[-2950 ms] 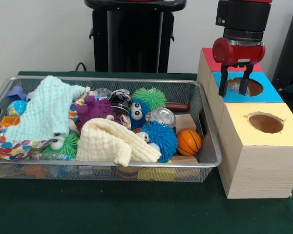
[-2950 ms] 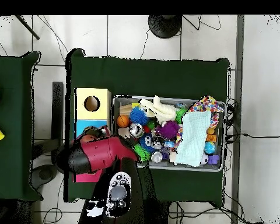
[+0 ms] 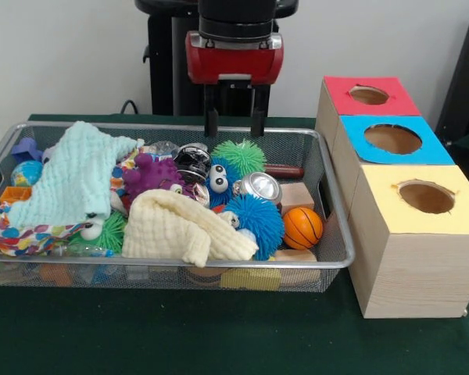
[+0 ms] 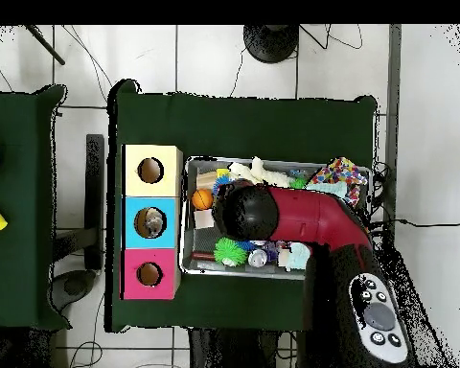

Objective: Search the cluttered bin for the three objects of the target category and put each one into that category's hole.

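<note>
Two dark fingers spread apart, nothing between them, gripper [image 3: 234, 123] hanging over the middle of the bin [image 3: 338, 234], above the toys. Just below: a green spiky ball [image 3: 241, 156], a black shiny round thing [image 3: 192, 162], a silver drink can [image 3: 262, 187] lying on its side. One clear plastic bottle [image 3: 162, 148] partly visible near the far wall, beside the pale mint cloth [image 3: 74, 176]; another clear bottle [image 3: 82, 250] lying at the near wall, under the colourful dotted cloth [image 3: 23, 234]; third one not found, maybe hidden. Further out: purple octopus toy [image 3: 152, 173], blue spiky ball with eyes [image 3: 254, 223], cream folded cloth [image 3: 184, 226], small basketball [image 3: 302, 227] in the near right corner. Beside the bin, three wooden boxes touching in a row, each with a round hole: red top [image 3: 369, 95], blue top [image 3: 394, 139], yellow top [image 3: 424, 198]. From overhead, red arm [image 4: 301, 222] covering the middle of the bin.
</note>
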Controlling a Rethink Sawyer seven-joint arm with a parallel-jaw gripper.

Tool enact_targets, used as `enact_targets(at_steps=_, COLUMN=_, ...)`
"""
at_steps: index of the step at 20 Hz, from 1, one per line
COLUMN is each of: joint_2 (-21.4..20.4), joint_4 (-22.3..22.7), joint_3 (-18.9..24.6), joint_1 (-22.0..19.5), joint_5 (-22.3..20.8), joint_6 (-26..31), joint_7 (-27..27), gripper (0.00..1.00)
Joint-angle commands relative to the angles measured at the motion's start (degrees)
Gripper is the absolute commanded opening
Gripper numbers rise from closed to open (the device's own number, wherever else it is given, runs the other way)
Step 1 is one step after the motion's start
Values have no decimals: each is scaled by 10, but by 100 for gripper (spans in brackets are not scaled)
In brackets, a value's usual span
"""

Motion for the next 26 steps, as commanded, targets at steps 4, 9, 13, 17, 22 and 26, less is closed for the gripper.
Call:
enact_targets(at_steps=4, joint_2=36, joint_4=-62, joint_3=144, joint_1=-67, joint_5=-79, joint_6=95, joint_7=-231, gripper=100)
enact_targets(at_steps=9, joint_2=50, joint_4=-113, joint_3=177, joint_1=-94, joint_5=-105, joint_6=151, joint_7=-272, gripper=100)
enact_targets(at_steps=13, joint_2=56, joint_4=-145, joint_3=198, joint_1=-108, joint_5=-117, joint_6=187, joint_7=-295, gripper=100)
enact_targets(at_steps=17, joint_2=75, joint_4=-172, joint_3=219, joint_1=-119, joint_5=-123, joint_6=219, joint_7=-321, gripper=100)
enact_targets(at_steps=22, joint_2=89, joint_4=-206, joint_3=219, joint_1=-123, joint_5=-143, joint_6=257, joint_7=-345, gripper=100)
enact_targets(at_steps=26, joint_2=104, joint_4=-233, joint_3=227, joint_1=-131, joint_5=-154, joint_6=258, joint_7=-367, gripper=100)
